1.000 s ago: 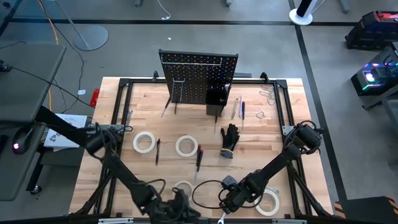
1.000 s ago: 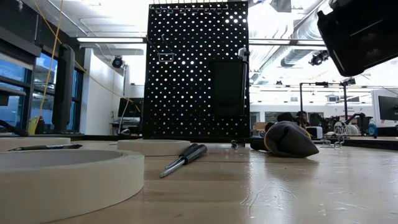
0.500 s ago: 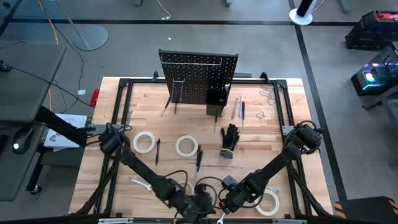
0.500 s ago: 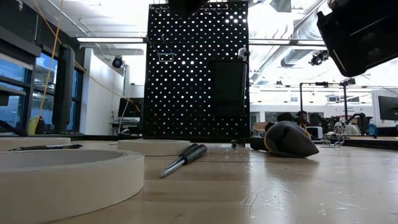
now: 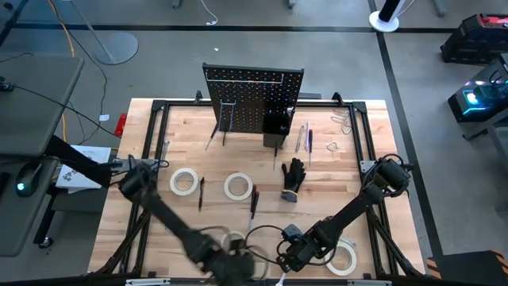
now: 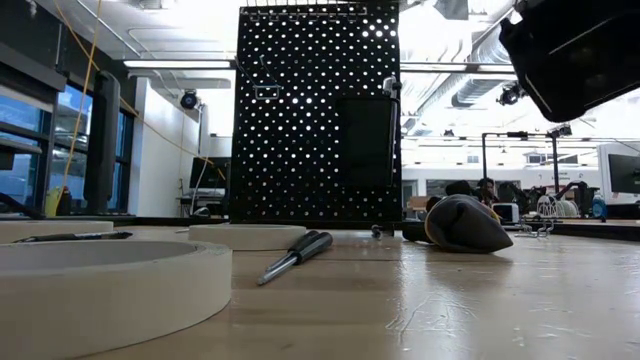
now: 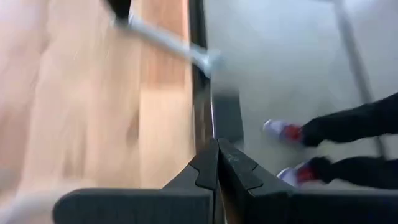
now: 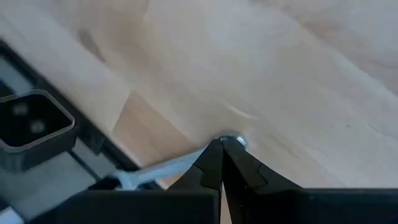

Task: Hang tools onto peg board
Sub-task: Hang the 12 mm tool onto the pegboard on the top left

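The black peg board [image 5: 254,99] stands upright at the table's far edge. White tape rolls [image 5: 184,182], dark-handled screwdrivers [image 5: 253,202] and a black glove [image 5: 293,176] lie flat on the wood. At the table's near edge my right gripper [image 8: 221,144] is shut on a small silver wrench [image 8: 168,167]. Just to its left, my left gripper [image 7: 217,146] is shut with nothing in it. The left wrist view looks over the near edge and shows the held wrench [image 7: 168,40]. My right gripper pinches the wrench between its two fingers close to its ring end [image 8: 232,140], slanting steeply down from above. The shaft runs out sideways from the fingertips, and its free end [image 8: 121,180] reaches over the table's black near frame. The wrench seems clear of the wood.
Another tape roll [image 5: 343,258] lies right of the right gripper and one [image 5: 232,238] lies by the left arm. Slim tools [image 5: 305,137] rest beside the board. The black frame [image 5: 151,159] rims the table. A person's shoes [image 7: 281,130] show on the floor past the near edge.
My left gripper swung toward the right gripper along the near edge, then came part of the way back toward the table's left, turning as it went. It has stayed shut. My right gripper has kept its place with the wrench.
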Controlling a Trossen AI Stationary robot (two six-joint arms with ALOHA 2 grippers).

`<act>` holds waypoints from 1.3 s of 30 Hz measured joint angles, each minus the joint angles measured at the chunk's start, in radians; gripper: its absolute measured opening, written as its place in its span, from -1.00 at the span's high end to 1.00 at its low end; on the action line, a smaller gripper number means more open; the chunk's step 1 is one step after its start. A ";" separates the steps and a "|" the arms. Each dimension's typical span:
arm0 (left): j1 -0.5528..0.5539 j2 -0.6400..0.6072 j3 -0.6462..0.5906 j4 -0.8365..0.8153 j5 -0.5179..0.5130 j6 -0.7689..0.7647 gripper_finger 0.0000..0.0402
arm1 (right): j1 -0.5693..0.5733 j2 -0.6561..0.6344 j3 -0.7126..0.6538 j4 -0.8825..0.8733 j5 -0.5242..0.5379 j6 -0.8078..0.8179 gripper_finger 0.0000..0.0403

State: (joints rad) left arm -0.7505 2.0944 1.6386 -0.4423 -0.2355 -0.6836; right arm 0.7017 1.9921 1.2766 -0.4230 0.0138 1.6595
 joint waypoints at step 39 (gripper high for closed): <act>-0.436 -0.143 -0.001 -0.857 -0.382 -1.121 1.00 | -0.273 0.217 0.055 0.670 0.297 0.327 1.00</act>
State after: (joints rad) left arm -1.1866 1.9518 1.6375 -1.2995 -0.6174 -1.8046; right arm 0.4283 2.2091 1.3315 0.2466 0.3108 1.9863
